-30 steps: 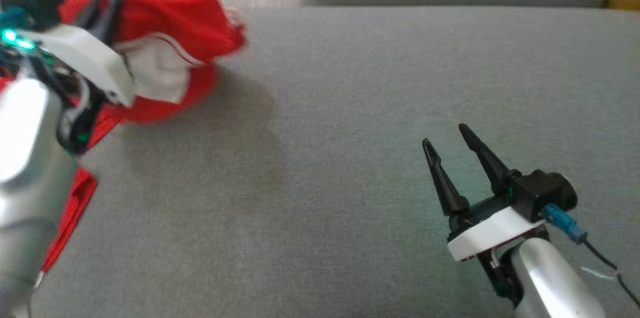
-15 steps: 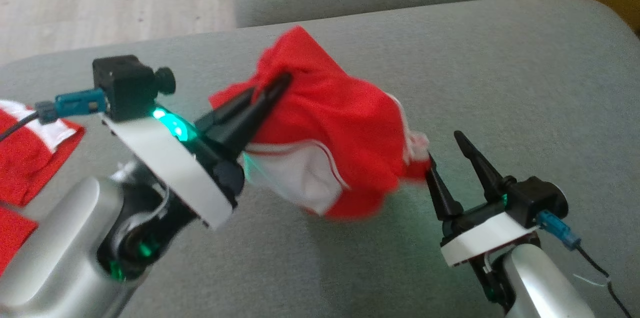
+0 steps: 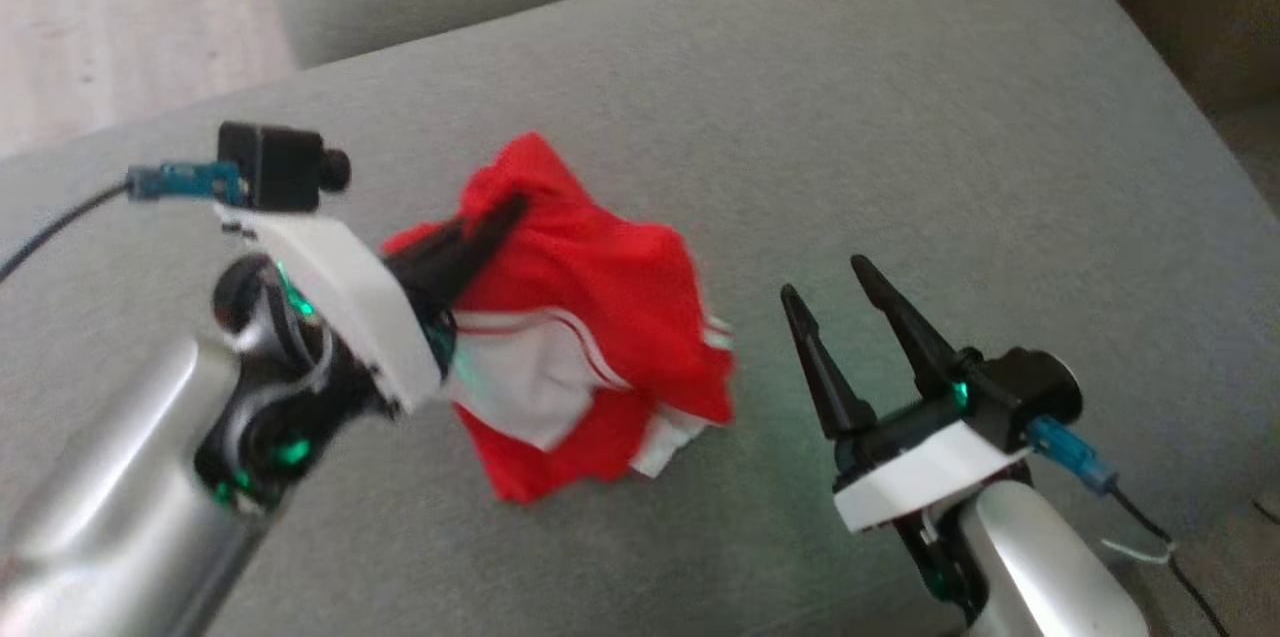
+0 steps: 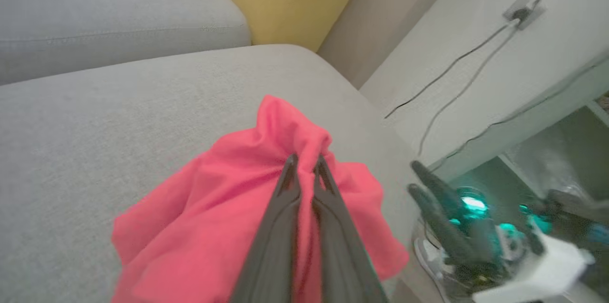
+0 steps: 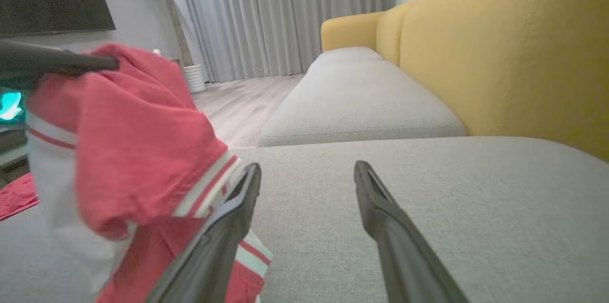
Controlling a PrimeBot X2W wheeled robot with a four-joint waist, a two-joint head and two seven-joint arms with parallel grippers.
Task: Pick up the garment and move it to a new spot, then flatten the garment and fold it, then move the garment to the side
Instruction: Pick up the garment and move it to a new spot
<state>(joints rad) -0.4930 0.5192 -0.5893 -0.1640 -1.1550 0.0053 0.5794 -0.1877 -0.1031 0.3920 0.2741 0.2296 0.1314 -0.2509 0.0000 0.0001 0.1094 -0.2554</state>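
Garment (image 3: 600,297), red and white, is pinched tight by the left end effector (image 3: 512,207) over the grey sofa (image 3: 900,117), while the right end effector (image 3: 825,277) has fingers spread wide, holding nothing.

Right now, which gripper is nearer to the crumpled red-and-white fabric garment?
Left. The left gripper is shut on the crumpled red-and-white fabric garment, pinching its top fold. The right gripper stands open just off its striped edge, with a small gap between.
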